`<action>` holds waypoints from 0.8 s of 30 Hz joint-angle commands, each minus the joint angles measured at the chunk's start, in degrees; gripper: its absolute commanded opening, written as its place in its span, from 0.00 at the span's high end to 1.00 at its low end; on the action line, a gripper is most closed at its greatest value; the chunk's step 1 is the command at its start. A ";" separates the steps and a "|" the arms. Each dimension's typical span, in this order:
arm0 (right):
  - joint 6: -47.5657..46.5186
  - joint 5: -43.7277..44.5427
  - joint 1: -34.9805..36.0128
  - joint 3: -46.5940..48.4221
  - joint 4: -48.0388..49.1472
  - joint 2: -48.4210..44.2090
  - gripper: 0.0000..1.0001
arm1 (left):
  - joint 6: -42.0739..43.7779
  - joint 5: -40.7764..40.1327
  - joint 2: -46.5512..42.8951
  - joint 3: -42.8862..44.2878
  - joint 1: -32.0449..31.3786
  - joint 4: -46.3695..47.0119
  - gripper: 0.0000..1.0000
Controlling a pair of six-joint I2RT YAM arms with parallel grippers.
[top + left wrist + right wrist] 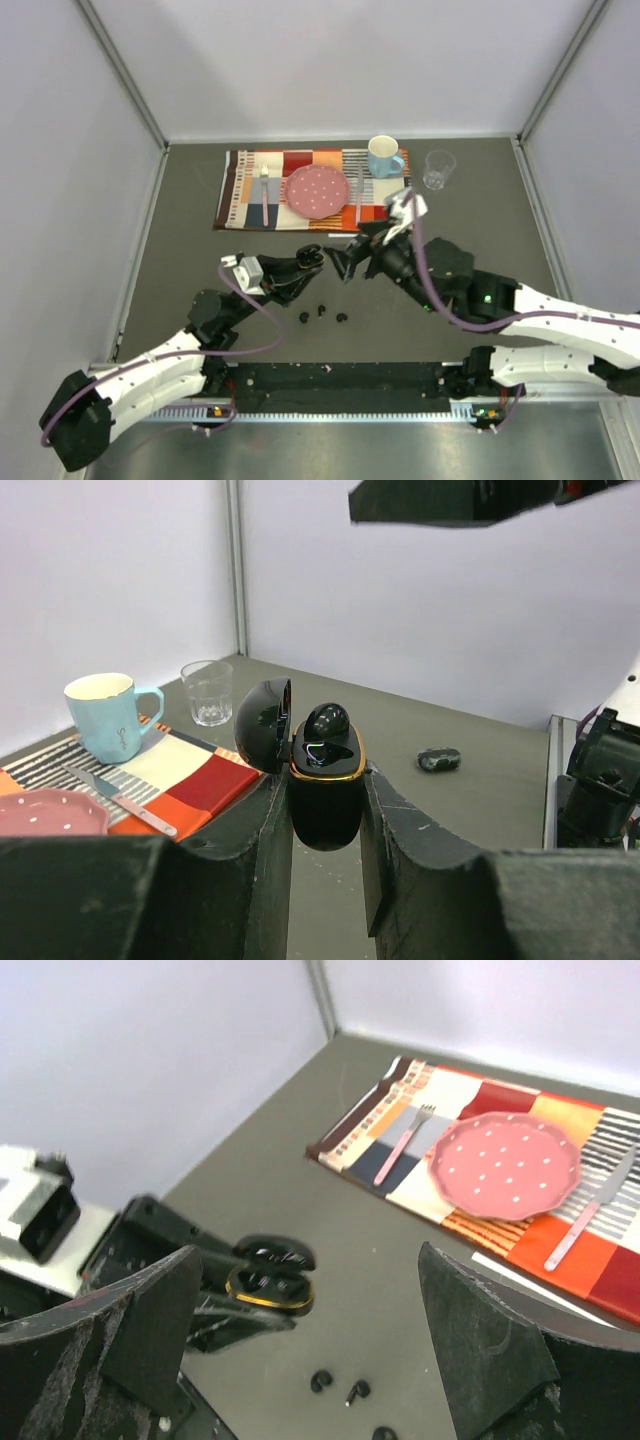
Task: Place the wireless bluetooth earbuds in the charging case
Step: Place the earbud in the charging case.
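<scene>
The charging case [326, 810] is clamped upright, lid open, in the left tool [325, 780] so its wells are presented; one bud [326, 720] is seated. Three earbuds [321, 310] are seen on the surface just nearer, and the right tool [345, 262] is held wide and empty, ready for picking

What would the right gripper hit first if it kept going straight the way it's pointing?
Most likely the open charging case, clamped in the left gripper just ahead of the open right gripper. Depth is hard to judge, but nothing shows between them.
</scene>
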 commanded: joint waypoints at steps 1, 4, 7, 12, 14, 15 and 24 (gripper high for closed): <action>5.90 -1.29 -4.64 1.13 0.67 -4.97 0.11 | 0.60 -0.67 -1.46 1.49 -0.20 1.27 1.00; 10.47 -2.17 -7.28 0.94 -3.10 -5.59 0.11 | 0.60 -0.84 -2.07 1.23 -0.11 1.27 1.00; 14.42 -3.05 -9.64 2.08 -9.15 -5.07 0.11 | 0.68 -1.28 -2.51 0.88 -0.11 1.70 1.00; 27.33 -12.59 -19.04 1.92 -19.28 -2.96 0.10 | 0.68 -2.42 -3.66 -0.26 -0.11 3.11 1.00; 31.55 -17.44 -23.95 -0.10 -20.86 -2.87 0.10 | 0.77 -2.95 -4.44 -0.35 -0.11 2.50 1.00; 32.53 -21.12 -25.03 -0.89 -21.04 -2.87 0.10 | 0.95 -3.13 -4.71 -0.36 -0.11 2.15 1.00; 36.32 -28.87 -26.18 -4.50 -23.32 1.25 0.10 | 1.91 -4.71 -8.23 -0.71 -0.11 -0.83 1.00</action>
